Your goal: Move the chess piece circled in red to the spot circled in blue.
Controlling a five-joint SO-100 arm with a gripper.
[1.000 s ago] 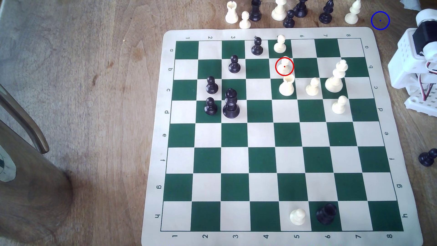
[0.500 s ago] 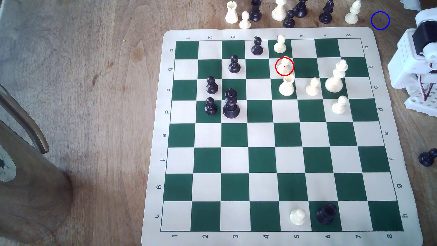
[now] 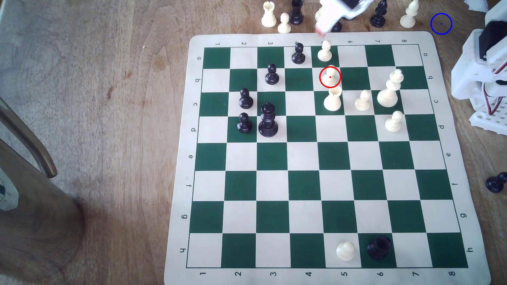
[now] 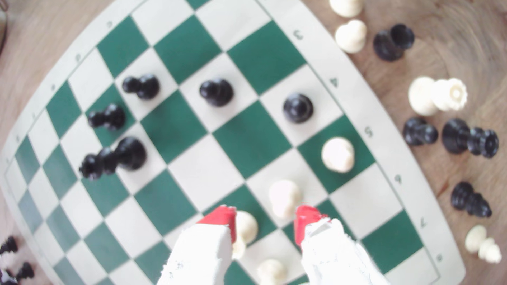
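Just ahead of the pincer (image 4: 264,223) stood the chess piece (image 4: 284,197), ungrasped. Its red-tipped jaws were parted, evidently to straddle it; the spot (image 3: 441,23) lay well apart on the desk (image 3: 109,82).

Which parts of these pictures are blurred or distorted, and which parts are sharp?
Exterior view: the board and the circled chess piece are sharp, while the gripper at the top edge is smeared by motion blur. Wrist view: the whole picture is soft, the board's edges curve as through a wide lens, and the red-tipped fingers are unfocused.
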